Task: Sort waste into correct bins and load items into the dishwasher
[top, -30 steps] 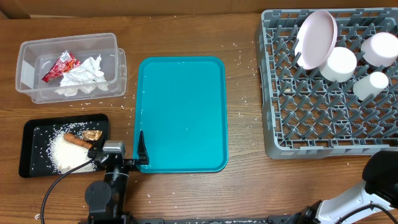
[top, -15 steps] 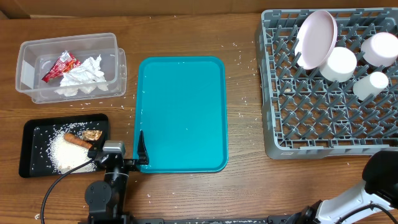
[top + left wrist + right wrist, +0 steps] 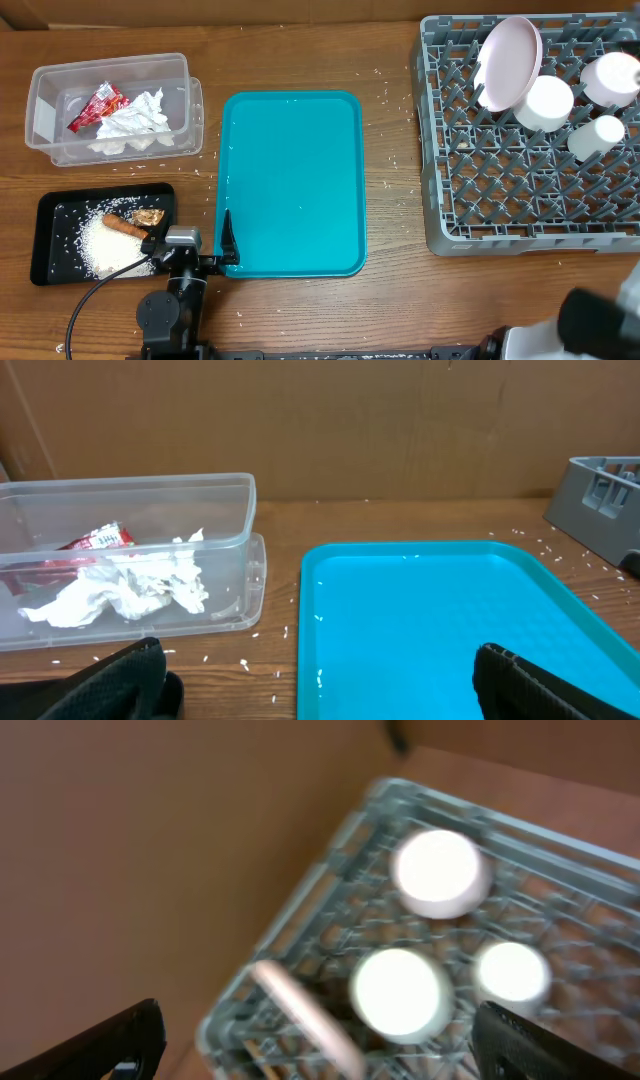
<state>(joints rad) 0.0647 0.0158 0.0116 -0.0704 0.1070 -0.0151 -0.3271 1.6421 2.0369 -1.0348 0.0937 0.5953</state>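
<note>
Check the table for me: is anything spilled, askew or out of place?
Yes: stray rice grains lie scattered on the table around the teal tray and beside the dish rack, outside the black tray that holds the rice pile. Nothing else stands out.

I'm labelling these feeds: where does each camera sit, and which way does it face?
Overhead: above the table, straight down on teal tray, clear tub, dish rack; left arm at bottom.
Left wrist: on the left hand, low, facing tub and tray; fingers show.
Right wrist: on the right hand, high, angled down at the rack; fingers show.
Shared: rack in overhead and right wrist.
</note>
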